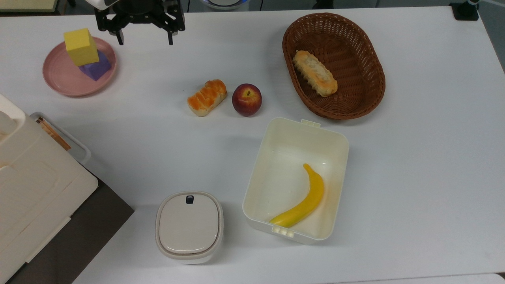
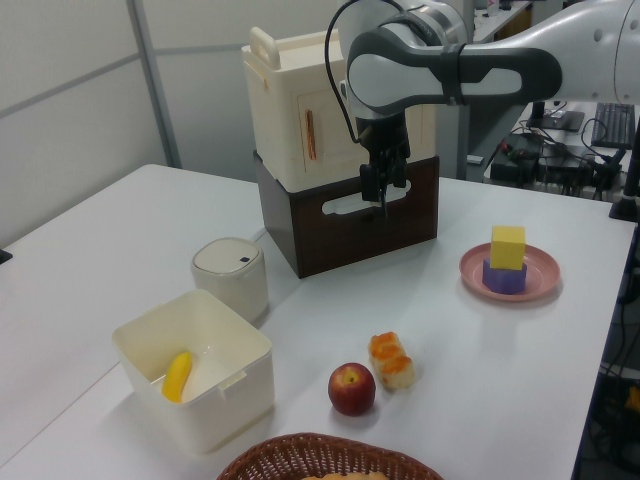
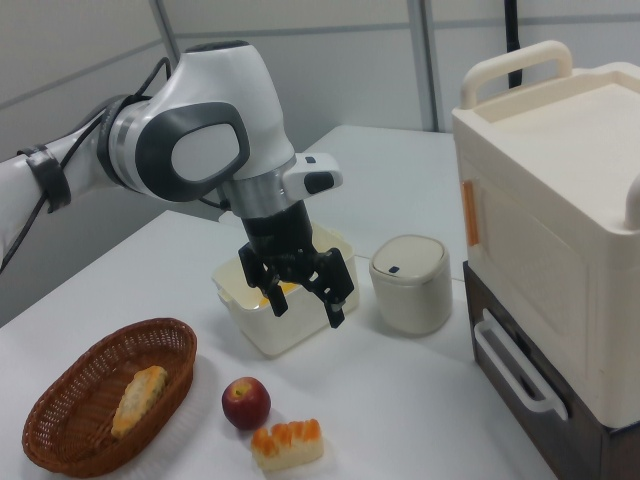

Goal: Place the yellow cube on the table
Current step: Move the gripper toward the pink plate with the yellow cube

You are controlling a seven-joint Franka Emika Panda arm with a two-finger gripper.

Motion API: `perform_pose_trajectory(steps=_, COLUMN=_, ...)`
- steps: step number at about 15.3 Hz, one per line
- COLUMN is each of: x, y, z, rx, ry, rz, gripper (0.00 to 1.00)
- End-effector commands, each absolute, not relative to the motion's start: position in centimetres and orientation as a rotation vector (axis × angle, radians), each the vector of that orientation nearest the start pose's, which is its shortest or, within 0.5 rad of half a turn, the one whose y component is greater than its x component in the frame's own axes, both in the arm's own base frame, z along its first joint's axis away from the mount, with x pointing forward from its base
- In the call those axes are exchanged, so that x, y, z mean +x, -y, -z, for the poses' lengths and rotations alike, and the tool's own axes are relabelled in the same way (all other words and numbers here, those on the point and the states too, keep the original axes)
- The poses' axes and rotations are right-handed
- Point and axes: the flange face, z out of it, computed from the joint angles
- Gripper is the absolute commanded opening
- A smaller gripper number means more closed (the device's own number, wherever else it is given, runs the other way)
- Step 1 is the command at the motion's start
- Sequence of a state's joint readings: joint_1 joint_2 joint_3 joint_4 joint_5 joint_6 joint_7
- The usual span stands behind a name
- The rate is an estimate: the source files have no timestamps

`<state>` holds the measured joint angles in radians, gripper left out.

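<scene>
Top view
- Pincer (image 1: 144, 40): at the top edge, fingers spread wide, holding nothing, above bare surface just beside the pink plate.
- Yellow cube (image 1: 81, 46): stacked on the purple cube (image 1: 96, 67), both on the pink plate (image 1: 59, 79) at the top view's upper left.
- Surface (image 1: 414, 157): white; carries all items.
- Centre: bread roll (image 1: 207, 97) beside a red apple (image 1: 247, 99), close but apart.
- Wicker basket (image 1: 371, 94): upper right, one long pastry (image 1: 314, 73) inside.
- Cream box (image 1: 339, 157): open, with a yellow banana (image 1: 303, 201) inside.
- Lidded white container (image 1: 189, 227): lower centre, lid on.

Left view
- Pincer (image 2: 383, 190): pointing down, in front of the cream cabinet (image 2: 290, 110) on its dark brown base (image 2: 330, 235).
- Yellow cube (image 2: 507, 247): upright on the purple cube (image 2: 503, 278), on the pink plate (image 2: 545, 270), well apart from the pincer.

Right view
- Pincer (image 3: 305, 303): fingers wide apart, empty, hanging above the surface (image 3: 400, 400) in front of the cream box (image 3: 250, 325).
- Apple (image 3: 246, 403), bread roll (image 3: 288, 444): low centre.
- Basket (image 3: 70, 400): the right view's lower left.
</scene>
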<state>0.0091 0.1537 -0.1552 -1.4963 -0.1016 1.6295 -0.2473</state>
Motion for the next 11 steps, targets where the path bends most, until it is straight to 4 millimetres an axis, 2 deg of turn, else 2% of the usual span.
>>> perform_pose_trajectory(steps=1, x=59.64, y=7.75, z=-57.6, rx=-3.231, ry=0.207, rz=-0.07, gripper=1.0)
perform_pose_trajectory(steps=11, x=59.69, y=6.92, z=-56.78, rx=-3.226, ry=0.233, rz=-0.096, gripper=1.0)
